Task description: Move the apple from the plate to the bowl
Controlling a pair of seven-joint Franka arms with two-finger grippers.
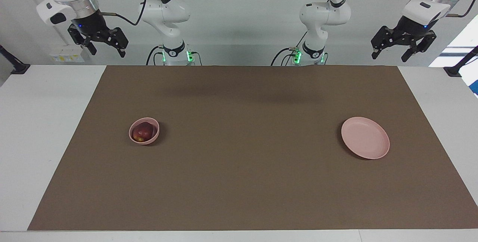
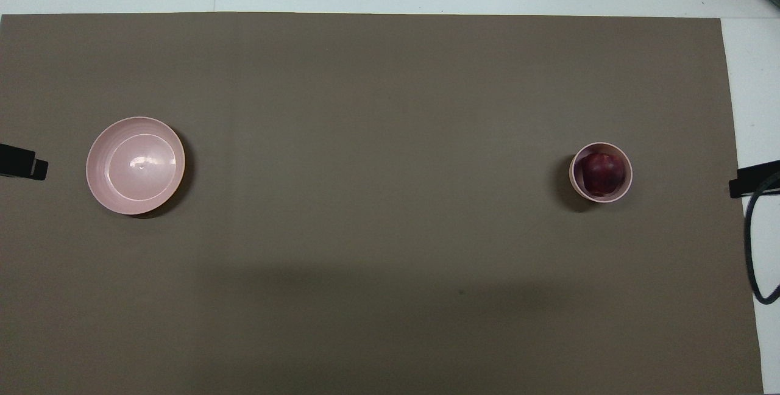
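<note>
The right pincer (image 1: 105, 45) hangs high over the right arm's end of the tabletop (image 1: 44, 122), its fingers spread apart and holding nothing; the left pincer (image 1: 404, 46) hangs likewise over the left arm's end, fingers parted and empty. The left arm waits; the right arm is moving slowly. The apple (image 1: 142, 132) sits inside the bowl (image 1: 131, 133) on the brown mat (image 1: 242, 141), toward the right arm's end. The plate (image 1: 365, 137) lies bare toward the left arm's end, well apart from the bowl.
</note>
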